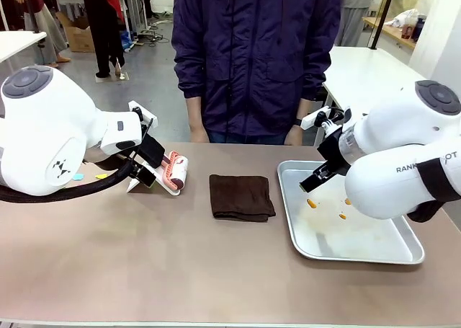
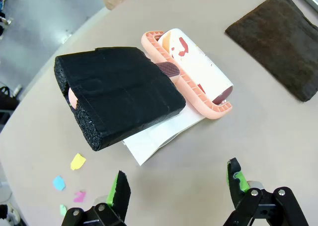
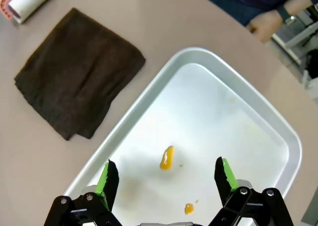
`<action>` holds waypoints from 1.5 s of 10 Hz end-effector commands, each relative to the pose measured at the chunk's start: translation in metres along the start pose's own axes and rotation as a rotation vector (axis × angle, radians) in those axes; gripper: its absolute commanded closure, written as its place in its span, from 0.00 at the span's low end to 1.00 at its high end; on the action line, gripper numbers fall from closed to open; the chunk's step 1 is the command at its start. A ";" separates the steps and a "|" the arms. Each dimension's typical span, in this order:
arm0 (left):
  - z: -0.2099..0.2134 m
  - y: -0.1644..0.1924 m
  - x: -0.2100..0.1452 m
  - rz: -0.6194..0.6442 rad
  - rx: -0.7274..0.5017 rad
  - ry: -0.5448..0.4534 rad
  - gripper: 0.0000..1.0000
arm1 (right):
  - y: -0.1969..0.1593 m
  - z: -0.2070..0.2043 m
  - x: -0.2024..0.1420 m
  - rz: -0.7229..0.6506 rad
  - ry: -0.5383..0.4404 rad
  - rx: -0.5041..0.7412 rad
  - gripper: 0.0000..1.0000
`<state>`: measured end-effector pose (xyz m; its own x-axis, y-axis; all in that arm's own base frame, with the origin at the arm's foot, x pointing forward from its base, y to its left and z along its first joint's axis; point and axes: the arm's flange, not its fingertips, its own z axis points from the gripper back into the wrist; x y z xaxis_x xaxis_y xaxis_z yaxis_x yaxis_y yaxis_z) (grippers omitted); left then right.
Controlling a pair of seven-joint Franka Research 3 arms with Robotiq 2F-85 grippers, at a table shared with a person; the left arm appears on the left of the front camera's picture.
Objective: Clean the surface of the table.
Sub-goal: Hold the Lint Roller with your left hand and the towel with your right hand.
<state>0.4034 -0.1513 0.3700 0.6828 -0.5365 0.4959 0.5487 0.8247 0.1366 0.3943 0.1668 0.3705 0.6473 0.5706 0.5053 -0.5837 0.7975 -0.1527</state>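
The table (image 1: pixel 180 263) is seen across the lower half of the front view, its brownish top carrying everything else. A folded brown cloth (image 1: pixel 241 197) is laid near its middle. At 3 o'clock from the cloth, a metal tray (image 1: pixel 360 258) is set on the table, and a few orange blobs (image 3: pixel 167 158) are scattered on its floor. At 10 o'clock from the cloth, a lint roller (image 2: pixel 198 67) is cradled in a pink holder (image 2: pixel 196 92). A black foam block (image 2: pixel 124 92) is wrapped around the holder's handle, and a white sheet (image 2: pixel 159 136) is tucked beneath both. Small coloured paper scraps (image 2: pixel 78 161) are strewn on the table at 8 o'clock from the block.

The left end effector (image 2: pixel 176 174) is held above bare table just short of the white sheet, its fingers spread wide with nothing between them. The right end effector (image 3: pixel 166 169) is poised over the tray, likewise spread and empty. A person (image 1: pixel 256 54) is stationed at 12 o'clock, at the far edge.
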 end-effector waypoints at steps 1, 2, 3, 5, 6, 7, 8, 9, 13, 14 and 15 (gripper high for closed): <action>0.000 0.000 0.000 -0.001 0.000 0.000 0.00 | 0.000 0.000 0.000 -0.001 0.000 0.000 0.00; 0.000 0.000 0.000 -0.001 0.000 0.000 0.00 | 0.000 0.000 0.000 -0.001 0.000 0.000 0.00; 0.000 0.000 0.000 0.000 0.000 0.000 0.00 | 0.000 0.000 0.000 0.000 0.000 0.000 0.00; 0.016 0.000 -0.002 0.028 -0.077 0.065 0.00 | -0.001 0.010 0.004 -0.113 0.099 0.023 0.00; 0.029 0.002 0.000 0.097 -0.132 0.132 0.00 | -0.003 0.020 0.008 -0.216 0.143 0.060 0.00; 0.045 0.007 0.002 0.206 -0.175 0.191 0.00 | -0.006 0.034 0.014 -0.368 0.226 0.097 0.00; 0.062 0.011 0.001 0.285 -0.239 0.227 0.00 | -0.010 0.048 0.017 -0.447 0.248 0.184 0.00; 0.077 0.021 0.001 0.407 -0.267 0.220 0.00 | -0.015 0.062 0.018 -0.510 0.257 0.278 0.00; 0.134 0.102 -0.047 0.613 -0.612 -0.003 0.00 | -0.071 0.121 -0.017 -0.728 0.173 0.669 0.00; 0.140 0.129 -0.067 0.660 -0.669 -0.060 0.00 | -0.090 0.130 -0.036 -0.789 0.123 0.734 0.00; 0.140 0.156 -0.091 0.704 -0.704 -0.120 0.00 | -0.113 0.138 -0.061 -0.867 0.063 0.803 0.00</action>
<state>0.3561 0.0300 0.4843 0.9363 0.0687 0.3443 0.2057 0.6873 -0.6966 0.3594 0.0395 0.4871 0.9923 -0.0173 0.1228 -0.0808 0.6608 0.7462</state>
